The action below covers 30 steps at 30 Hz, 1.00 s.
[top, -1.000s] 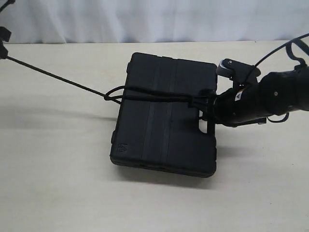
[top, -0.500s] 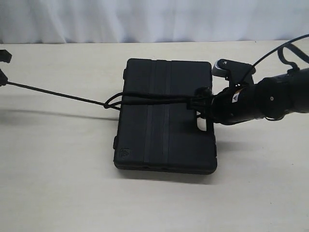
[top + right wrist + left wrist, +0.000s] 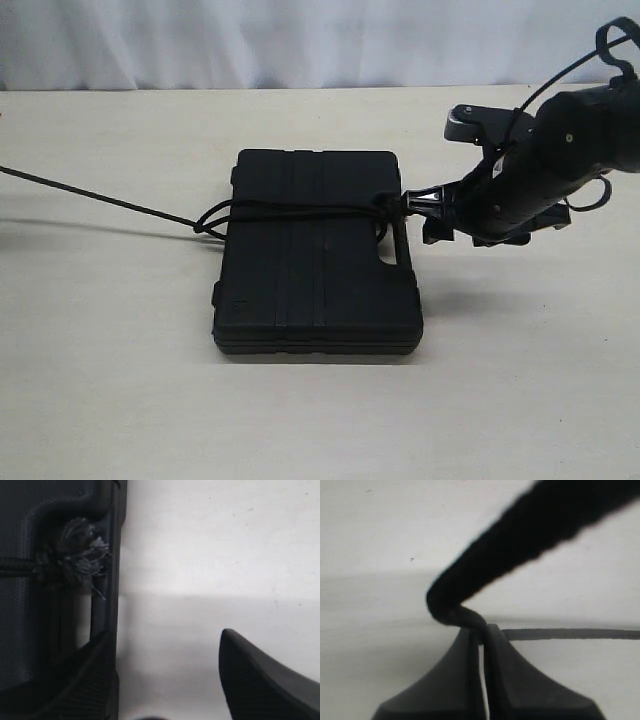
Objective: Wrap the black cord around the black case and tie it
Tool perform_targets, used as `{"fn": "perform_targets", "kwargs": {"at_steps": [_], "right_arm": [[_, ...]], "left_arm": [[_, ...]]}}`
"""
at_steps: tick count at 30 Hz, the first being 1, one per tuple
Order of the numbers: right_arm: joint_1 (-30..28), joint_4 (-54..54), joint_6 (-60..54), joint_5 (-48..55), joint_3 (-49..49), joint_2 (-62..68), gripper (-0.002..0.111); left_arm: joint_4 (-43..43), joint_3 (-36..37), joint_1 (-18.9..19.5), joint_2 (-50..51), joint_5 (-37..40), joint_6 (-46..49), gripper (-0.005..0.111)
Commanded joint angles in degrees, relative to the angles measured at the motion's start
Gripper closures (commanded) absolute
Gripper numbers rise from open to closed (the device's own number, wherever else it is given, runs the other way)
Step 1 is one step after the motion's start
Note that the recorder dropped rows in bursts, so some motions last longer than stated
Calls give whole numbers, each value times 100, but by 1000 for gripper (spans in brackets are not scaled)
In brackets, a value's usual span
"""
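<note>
nearest to me is the bare front of the pale table (image 3: 300, 420), and behind it, about in the middle, the black case (image 3: 318, 265) lies flat on the table. it is a matte black rectangle with raised bands running along the lid, a small moulded emblem (image 3: 222, 300) at its near left corner, and a slot handle (image 3: 392, 250) on its right side. the black cord (image 3: 300, 210) goes across the far half of the lid, several strands close together. at the left edge of the case it makes a small loop (image 3: 205, 222), and from there one thin strand runs tight and straight to the left until it leaves the view. at the handle side the cord ends in a frayed grey-black tuft (image 3: 80, 555), which sits on the case just by the slot. the right gripper (image 3: 425, 215) is just beside the handle, with its claws spread apart and only bare table between them; one finger (image 3: 95, 680) is at the case's edge. the left gripper (image 3: 482, 645) is clenched on the cord, which bends sharply above the tips. farthest back hangs a white cloth (image 3: 300, 40).
</note>
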Motion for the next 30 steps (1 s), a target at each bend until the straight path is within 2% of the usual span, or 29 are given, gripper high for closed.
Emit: {"fn": "perform_targets", "kwargs": {"at_steps": [1,10,13,21,25,30], "right_arm": [[11,203,-211,32,57,84,50],[689,261,-315,-841,55,478,52],[644,234,-267,-892,55,684,62],[622,216,-244,-1287,55,929,101],[495,216,-26,-1369,55,929,104],[-5,322,120,-998,66,929,104]], "left_arm": [[-86,-44,21,-50,-92,-45,107],[-100,-44,21,-50,12,-45,107],[-100,-44,21,-50,49,-45,107],[-100,-44,21,-50,49,-45,107],[69,-44,21,-50,0,-45,107],[1178,-44,21,-50,-173,-723,107]]}}
